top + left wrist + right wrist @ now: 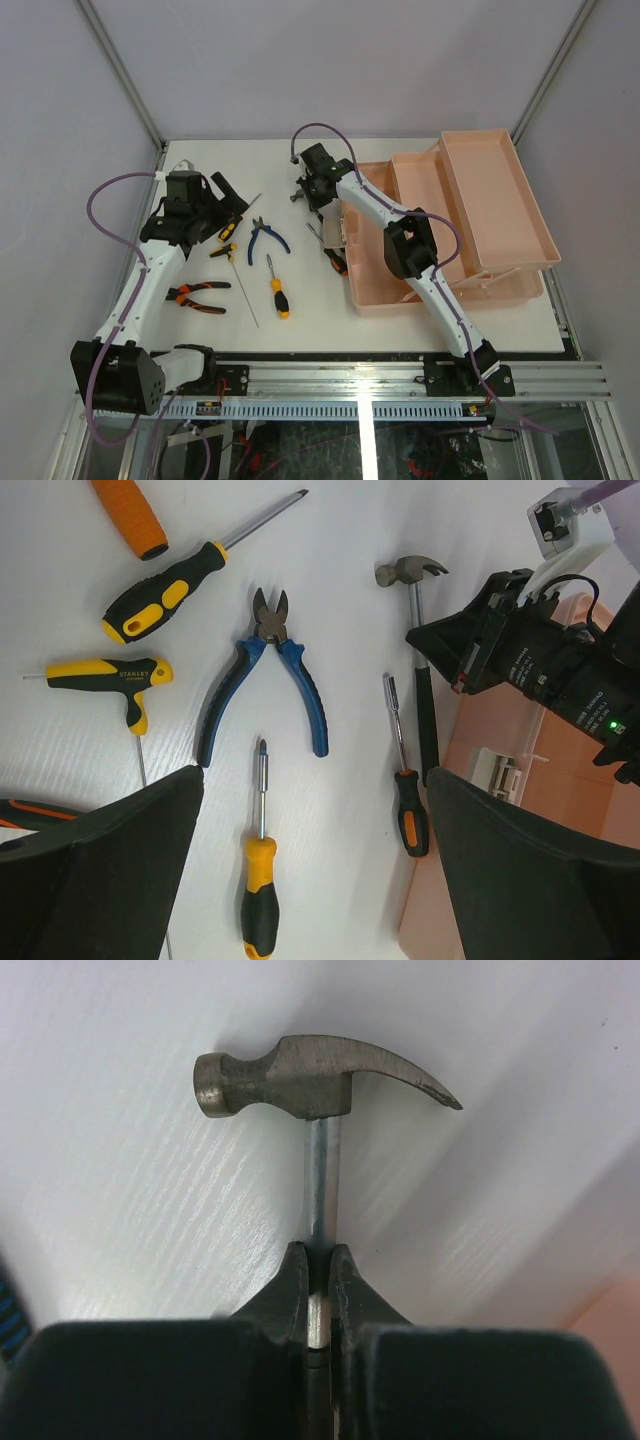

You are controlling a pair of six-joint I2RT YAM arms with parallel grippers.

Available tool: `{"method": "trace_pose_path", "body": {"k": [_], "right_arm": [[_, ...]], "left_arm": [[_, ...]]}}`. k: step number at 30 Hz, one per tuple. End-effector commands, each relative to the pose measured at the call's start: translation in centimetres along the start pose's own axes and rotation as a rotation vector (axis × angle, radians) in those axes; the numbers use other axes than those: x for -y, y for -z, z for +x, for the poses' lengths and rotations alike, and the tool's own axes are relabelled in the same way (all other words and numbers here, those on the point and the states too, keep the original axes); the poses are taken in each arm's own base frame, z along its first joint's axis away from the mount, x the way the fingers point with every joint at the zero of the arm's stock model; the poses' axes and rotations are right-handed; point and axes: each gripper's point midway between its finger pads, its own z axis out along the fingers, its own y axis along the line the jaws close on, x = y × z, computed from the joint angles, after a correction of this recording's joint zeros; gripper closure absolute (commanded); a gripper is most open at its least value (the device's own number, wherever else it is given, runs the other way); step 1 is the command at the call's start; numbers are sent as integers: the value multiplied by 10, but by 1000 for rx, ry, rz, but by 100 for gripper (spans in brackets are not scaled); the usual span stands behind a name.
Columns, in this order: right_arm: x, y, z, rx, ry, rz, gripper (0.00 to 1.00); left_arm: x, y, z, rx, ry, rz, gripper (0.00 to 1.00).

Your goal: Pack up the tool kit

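Clamping hammer [300, 1080] | right end effector [318, 1260] | toolbox [500, 200] open, hammer apparently outside

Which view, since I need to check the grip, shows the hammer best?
The right wrist view: the hammer is close up, its metal shaft pinched in the right gripper. The left wrist view shows it nearly whole but small, beside the pink toolbox. The top view barely shows it under that gripper.

White table [310, 335]; grey walls [60, 90]; aluminium rail [350, 372] at near edge.
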Motion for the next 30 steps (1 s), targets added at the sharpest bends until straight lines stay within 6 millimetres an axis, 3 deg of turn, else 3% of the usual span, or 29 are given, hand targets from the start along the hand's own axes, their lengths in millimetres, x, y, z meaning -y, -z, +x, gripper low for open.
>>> {"method": "trace_pose_path", "body": {"k": [1,11,20,25,30], "right_arm": [[-16,10,4,-21,0,-86,100],[-45,74,-88,275,-76,-225,100],[-59,105,-127,415,-142,-307,100],[-62,142,-159,530,-152,-329,100],[-58,192,-183,630,-133,-300,100]], "left_arm": [[0,0,7,-26,14,7,8],[1,2,5,-16,10,11,8],[1,3,4,-12,8,12,8],[0,3,5,-12,2,10,8],[1,2,1,4,-11,12,8]]}}
